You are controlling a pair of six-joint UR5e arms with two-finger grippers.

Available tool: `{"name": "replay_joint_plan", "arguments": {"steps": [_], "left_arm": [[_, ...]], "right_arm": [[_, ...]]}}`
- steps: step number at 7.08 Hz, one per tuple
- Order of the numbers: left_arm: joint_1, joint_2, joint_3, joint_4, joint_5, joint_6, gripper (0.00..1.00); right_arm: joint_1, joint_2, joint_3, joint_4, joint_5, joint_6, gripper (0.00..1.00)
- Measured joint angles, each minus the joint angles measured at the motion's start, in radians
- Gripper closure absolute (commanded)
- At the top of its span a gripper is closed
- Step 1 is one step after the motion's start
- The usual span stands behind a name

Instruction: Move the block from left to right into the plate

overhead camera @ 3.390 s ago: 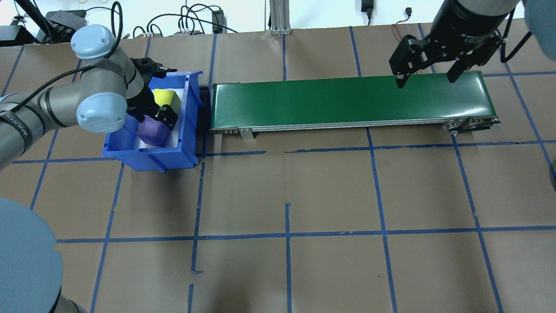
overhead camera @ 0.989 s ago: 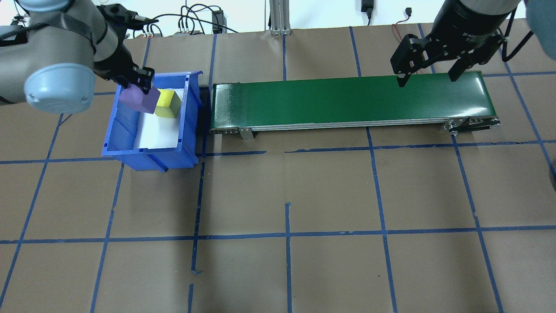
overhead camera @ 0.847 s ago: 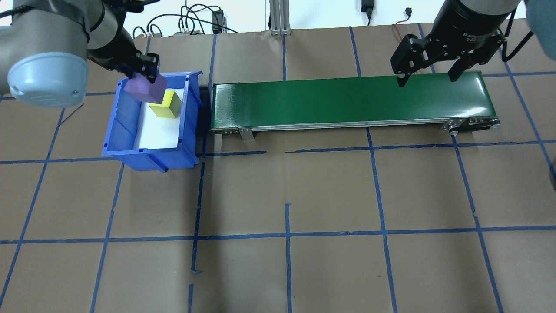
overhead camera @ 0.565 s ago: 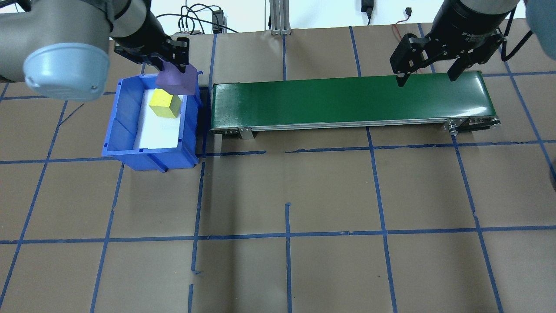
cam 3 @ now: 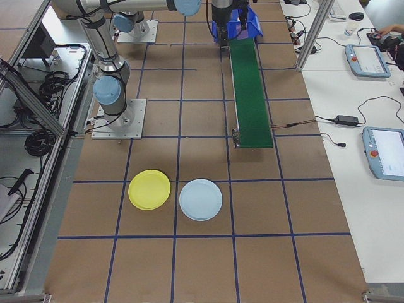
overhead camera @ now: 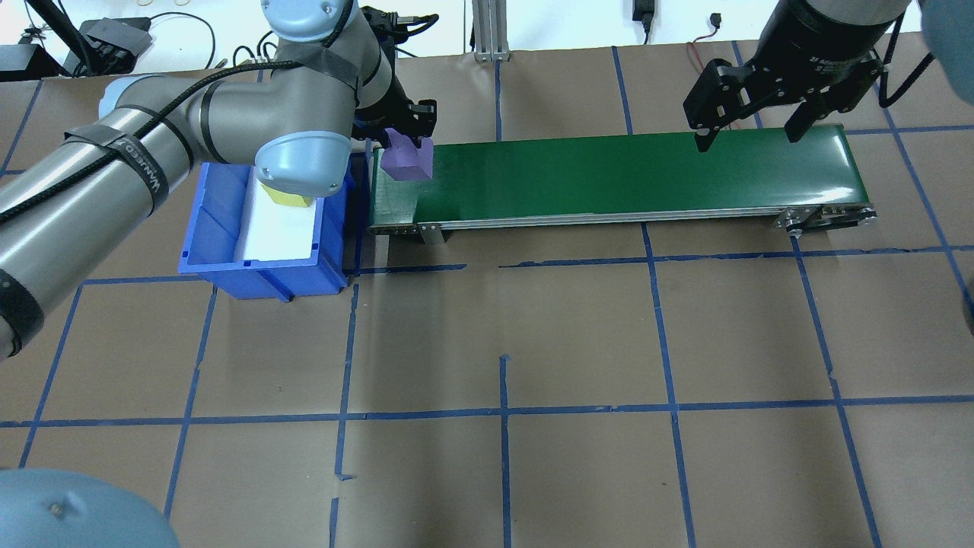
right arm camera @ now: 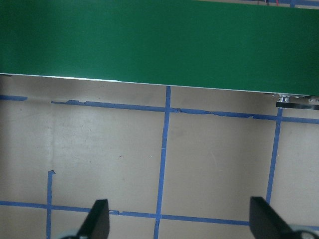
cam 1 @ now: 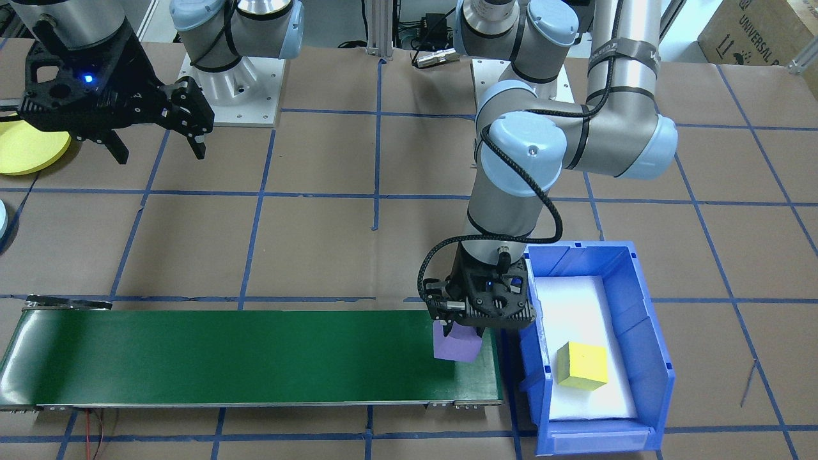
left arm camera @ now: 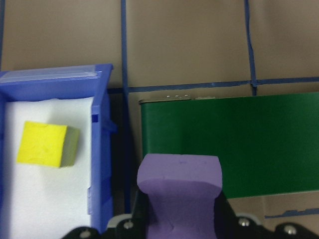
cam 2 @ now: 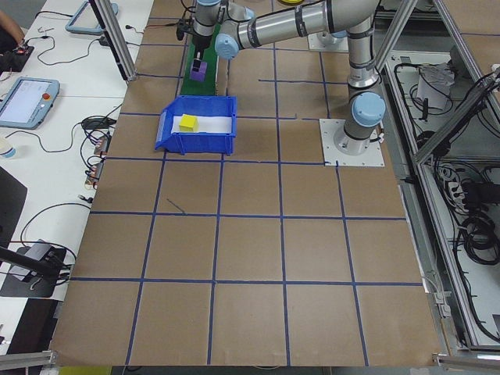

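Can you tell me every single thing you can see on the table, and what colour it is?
purple block: one, purple, held over the conveyor's end next to the bin
yellow block: one, yellow, lying in the bin
bin: one, blue with a white floor, beside the conveyor's end
conveyor: one, green belt, along the table's far side
yellow plate: one, yellow, on the table past the conveyor's other end
blue plate: one, pale blue, beside the yellow plate
left gripper: black, shut on the purple block
right gripper: black, open, empty, high above the bare table beside the conveyor's middle
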Motion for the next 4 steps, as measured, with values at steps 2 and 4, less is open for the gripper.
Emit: {"name": "replay_joint_plan", "arguments": {"steps": [2, 4], "left_arm": [[-0.002, -0.024, 0.003, 0.007, 0.008, -0.006, 0.00], [-0.001, -0.009, 0.016, 0.008, 0.017, -0.002, 0.00]], "right_arm": [[-0.001, 0.000, 0.000, 0.000, -0.003, 0.000, 0.00], [-0.001, 0.000, 0.000, 0.001, -0.003, 0.000, 0.00]]}}
